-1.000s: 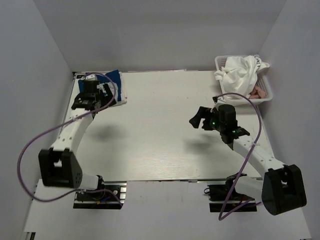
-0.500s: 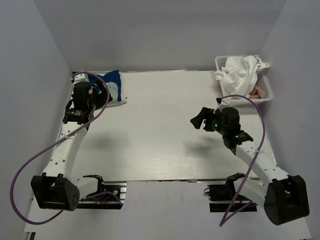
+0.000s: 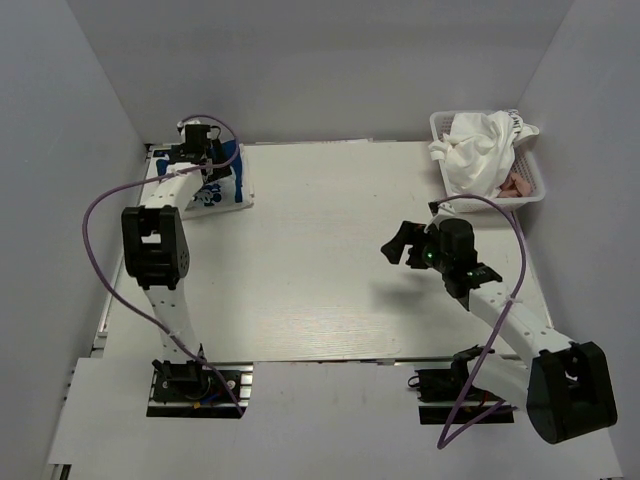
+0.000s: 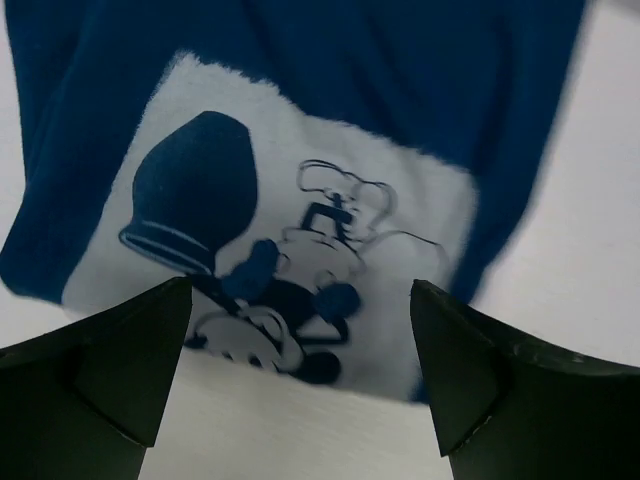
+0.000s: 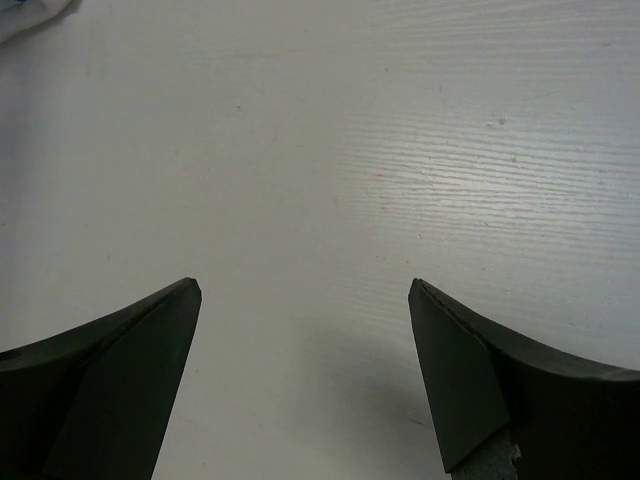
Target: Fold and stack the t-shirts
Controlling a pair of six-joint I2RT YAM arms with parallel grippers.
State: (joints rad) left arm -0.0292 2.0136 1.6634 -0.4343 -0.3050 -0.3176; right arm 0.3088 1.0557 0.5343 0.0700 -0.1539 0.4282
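A folded navy blue t-shirt [image 3: 228, 170] with a white cartoon print [image 4: 300, 240] lies at the table's far left corner. My left gripper [image 3: 203, 160] hangs over it, open; in the left wrist view the left gripper [image 4: 300, 290] frames the print's near edge, holding nothing. Crumpled white t-shirts [image 3: 478, 145] fill the white mesh basket [image 3: 537, 196] at the far right, and a bit of pink t-shirt [image 3: 516, 184] shows under them. My right gripper [image 3: 400, 243] stands open above bare table [image 5: 320, 150], right of centre, with nothing in the right gripper [image 5: 305, 285].
Grey walls close in the table on the left, back and right. Purple cables loop from both arms; the left one [image 3: 100, 215] arcs out past the table's left edge. The left arm is stretched forward over the table, its elbow [image 3: 150, 245] lowered.
The left arm has reached forward, its elbow sinking, and its gripper has swung toward the far side of the navy t-shirt. The right arm has drifted slightly nearer, still open.
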